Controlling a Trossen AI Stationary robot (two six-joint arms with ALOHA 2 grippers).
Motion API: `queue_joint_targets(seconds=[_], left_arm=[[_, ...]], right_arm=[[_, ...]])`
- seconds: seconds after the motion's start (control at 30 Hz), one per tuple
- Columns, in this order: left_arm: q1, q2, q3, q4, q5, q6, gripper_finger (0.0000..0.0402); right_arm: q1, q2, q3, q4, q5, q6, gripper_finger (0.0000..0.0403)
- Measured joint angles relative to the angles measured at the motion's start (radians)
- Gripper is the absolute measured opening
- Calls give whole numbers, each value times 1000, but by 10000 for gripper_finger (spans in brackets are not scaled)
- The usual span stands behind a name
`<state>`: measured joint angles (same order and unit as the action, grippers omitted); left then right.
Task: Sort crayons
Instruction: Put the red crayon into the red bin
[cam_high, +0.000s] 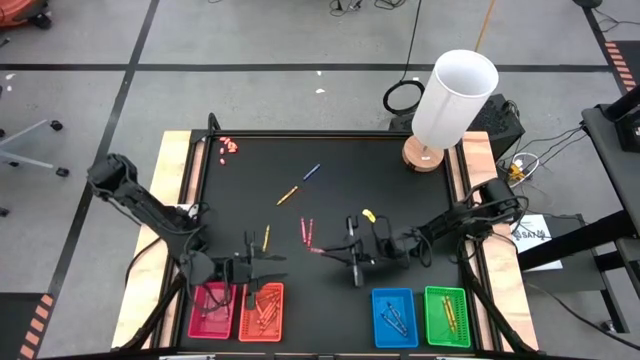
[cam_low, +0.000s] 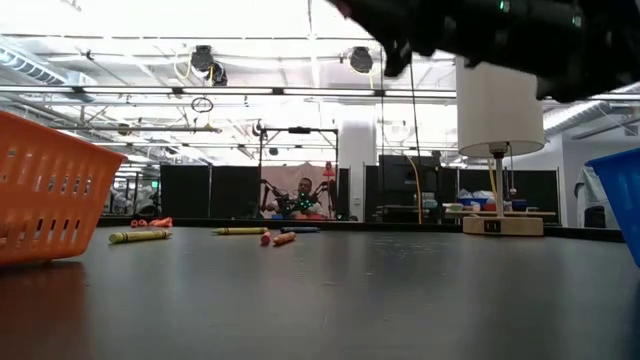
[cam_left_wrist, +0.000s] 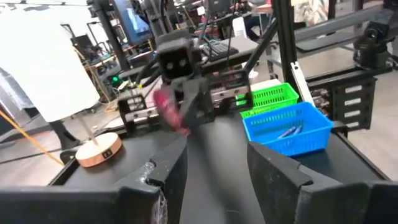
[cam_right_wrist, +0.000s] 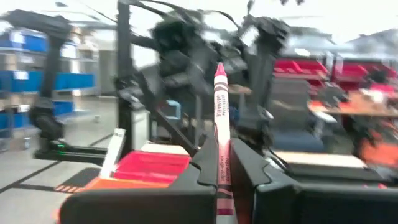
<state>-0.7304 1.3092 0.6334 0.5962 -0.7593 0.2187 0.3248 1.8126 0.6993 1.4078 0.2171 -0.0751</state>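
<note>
Here, on the black bench (cam_high: 330, 210), two dark arms meet over the near half, with a white lamp (cam_high: 455, 98) standing at the far right corner. Four trays line the near edge: a pink tray (cam_high: 211, 311), an orange tray (cam_high: 263, 312), a blue tray (cam_high: 394, 316) and a green tray (cam_high: 447, 315), each already holding a few crayons. The right claw (cam_right_wrist: 222, 167) is pressed together on a pink-red crayon (cam_right_wrist: 221, 124), pinched near its lower half and sticking out roughly level from the fingers, above the bench's middle. The left claw (cam_left_wrist: 214, 168), fingers spread and holding nothing, hovers by the orange tray, facing its partner. Loose crayons (cam_high: 298, 185) lie scattered mid-bench, with small pink bits (cam_high: 229, 147) at the far left. A crayon is likely light, stiff and brittle, its paper wrap offering the best hold around the middle.
</note>
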Motion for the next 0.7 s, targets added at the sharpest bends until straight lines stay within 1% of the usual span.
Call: queue_joint_targets(seconds=[0.1, 0.2, 0.37, 0.53, 0.63, 0.7], left_arm=[[21, 31, 0, 60, 1, 0, 168], [38, 70, -1, 129, 10, 2, 168], [41, 118, -2, 279, 91, 51, 168], [59, 155, -2, 352, 106, 83, 168], [84, 177, -2, 375, 110, 68, 168], [101, 197, -1, 422, 140, 51, 168]], right_arm=[[11, 10, 41, 4, -66, -40, 3], [23, 27, 81, -7, -73, -69, 4], [31, 35, 104, -13, -75, -102, 5], [31, 35, 105, -2, -88, -125, 6], [31, 35, 105, -3, -88, -128, 6], [31, 35, 105, -5, -88, -128, 6]])
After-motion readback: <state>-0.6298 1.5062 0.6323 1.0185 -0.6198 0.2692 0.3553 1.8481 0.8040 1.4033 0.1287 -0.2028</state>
